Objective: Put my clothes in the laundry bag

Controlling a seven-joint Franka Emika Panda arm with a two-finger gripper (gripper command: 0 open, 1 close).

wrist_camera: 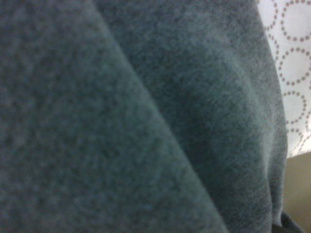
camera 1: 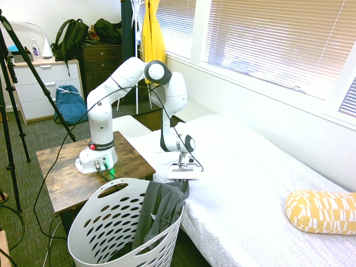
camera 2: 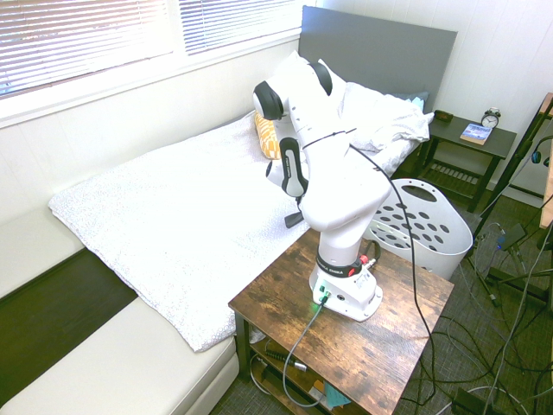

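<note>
A dark grey garment (camera 1: 158, 214) hangs over the far right rim of the white perforated laundry bag (camera 1: 94, 233), most of it inside. Its upper end lies on the corner of the bed. My gripper (camera 1: 183, 179) points at a slant onto that upper end, at the bed's edge just above the rim. Dark cloth hides the gripper's tips. Grey fabric (wrist_camera: 146, 121) fills the wrist view from close up, with a strip of circle-patterned bedspread (wrist_camera: 291, 73) beside it. From the other side the laundry bag (camera 2: 432, 233) shows behind the arm, which hides the garment.
The white bed (camera 1: 250, 183) stretches along the window wall, with a yellow patterned pillow (camera 1: 322, 211) on it. A blue bag (camera 1: 71, 104) and a dark backpack (camera 1: 69, 36) are by the dressers at the back. A nightstand (camera 2: 471, 138) stands beyond the laundry bag.
</note>
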